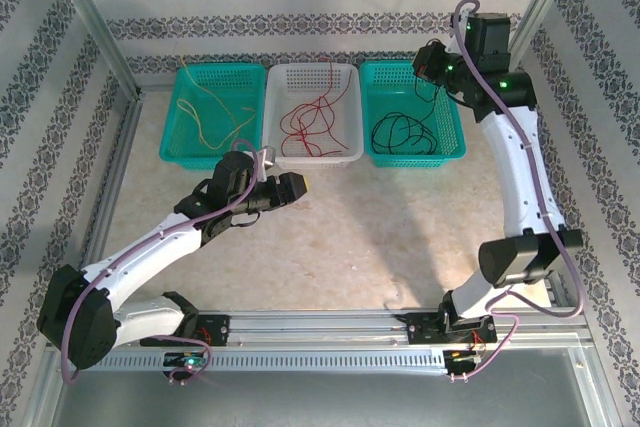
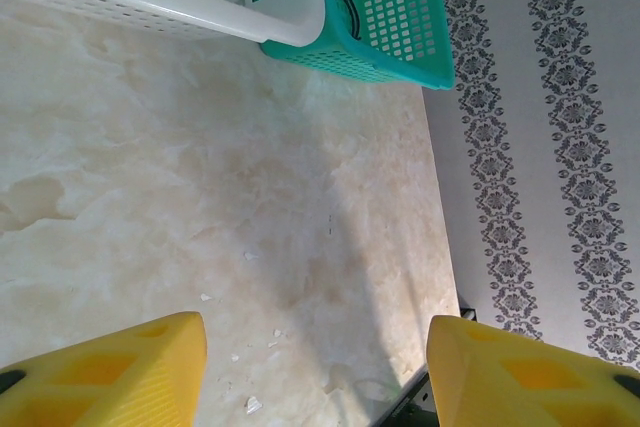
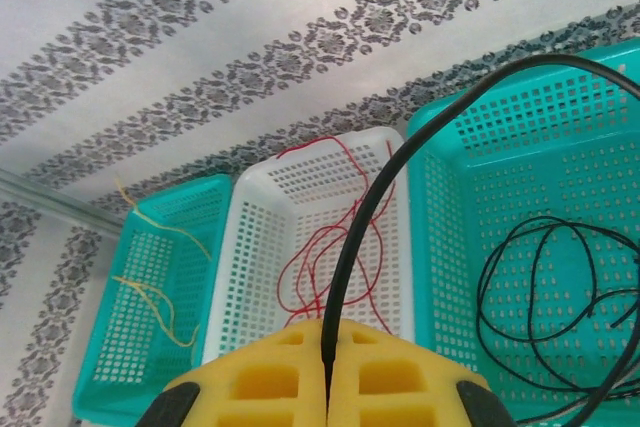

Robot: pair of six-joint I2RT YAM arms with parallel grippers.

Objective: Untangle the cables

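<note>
**Cables sorted by colour; right gripper clamped on a black strand**

Top view: yellow cables (image 1: 205,112) lie in the left basket (image 1: 175,147), red cables (image 1: 312,119) in the white basket (image 1: 345,152), and black cables (image 1: 400,133) in the right basket (image 1: 450,147). The right gripper (image 1: 432,63) hangs over the far edge of the right basket. In its wrist view the yellow pads (image 3: 270,377) are pressed together on one black strand (image 3: 400,157), which arches up from the pads and curves toward the right basket. The left gripper (image 1: 293,185) hovers over the bare table (image 1: 350,237) just in front of the white basket, its fingers (image 2: 110,372) wide apart and holding nothing.

Handling: the cables look thin, light and limp. A strand would likely slip through soft pads and drag neighbouring loops along, so a pinch near a free end, away from crossings, seems best.

Unclear: the held strand is cut off at the frame's right edge. Whether it is caught in the black coils below cannot be told. The red crossings are too fine to trace, and the yellow cables are faint against the mesh
</note>
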